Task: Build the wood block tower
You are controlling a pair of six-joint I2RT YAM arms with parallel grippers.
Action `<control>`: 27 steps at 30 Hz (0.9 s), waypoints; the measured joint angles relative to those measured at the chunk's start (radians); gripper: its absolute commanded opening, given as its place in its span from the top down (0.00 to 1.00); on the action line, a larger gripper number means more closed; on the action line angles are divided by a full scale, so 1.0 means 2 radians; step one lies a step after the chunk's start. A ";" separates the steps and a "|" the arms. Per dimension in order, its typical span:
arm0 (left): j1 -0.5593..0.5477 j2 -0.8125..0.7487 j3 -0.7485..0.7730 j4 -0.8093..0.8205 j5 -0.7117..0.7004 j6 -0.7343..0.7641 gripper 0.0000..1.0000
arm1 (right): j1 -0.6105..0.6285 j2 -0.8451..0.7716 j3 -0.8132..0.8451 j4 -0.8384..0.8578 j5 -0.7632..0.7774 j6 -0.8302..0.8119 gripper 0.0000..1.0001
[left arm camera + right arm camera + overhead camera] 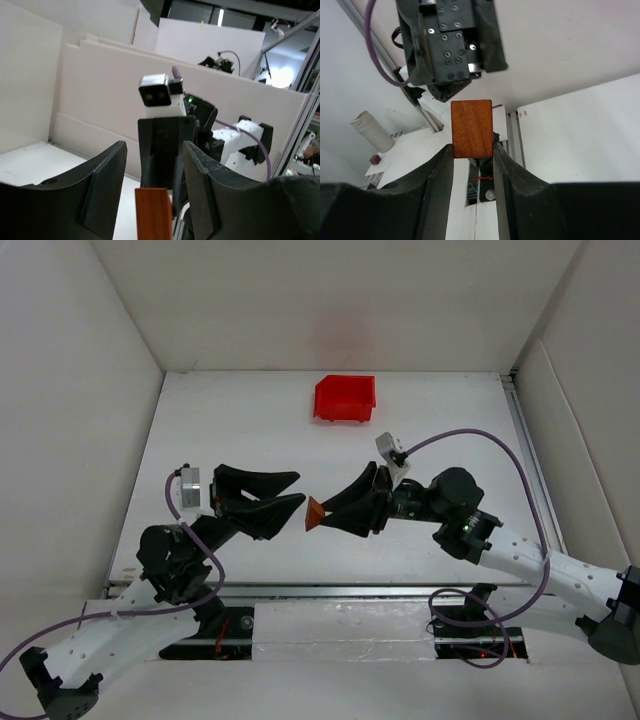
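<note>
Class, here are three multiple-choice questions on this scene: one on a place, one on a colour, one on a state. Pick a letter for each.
1. Where is the red bin? A: far side of the table. B: between the arm bases. C: in a gripper.
2. What colour is the block? A: blue. B: orange-brown. C: green.
3. The right gripper is: A: shut on the block. B: open and empty. C: out of view.
Answers: 1 A, it sits near the back wall; 2 B, the wrist view shows reddish wood grain; 3 A, its fingers press both sides.
</note>
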 measured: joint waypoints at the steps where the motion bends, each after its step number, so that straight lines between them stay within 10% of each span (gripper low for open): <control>1: 0.000 -0.006 0.000 0.003 -0.005 0.001 0.48 | -0.001 0.000 0.001 0.000 0.000 0.000 1.00; 8: 0.000 -0.009 -0.004 0.007 -0.016 0.007 0.22 | -0.001 0.013 0.019 -0.036 -0.006 -0.005 1.00; 18: 0.000 0.022 -0.004 -0.004 0.016 0.008 0.22 | -0.021 0.030 0.106 -0.167 -0.028 -0.063 1.00; 27: 0.000 0.056 -0.004 -0.006 0.083 -0.003 0.64 | -0.028 0.032 0.147 -0.275 -0.056 -0.128 1.00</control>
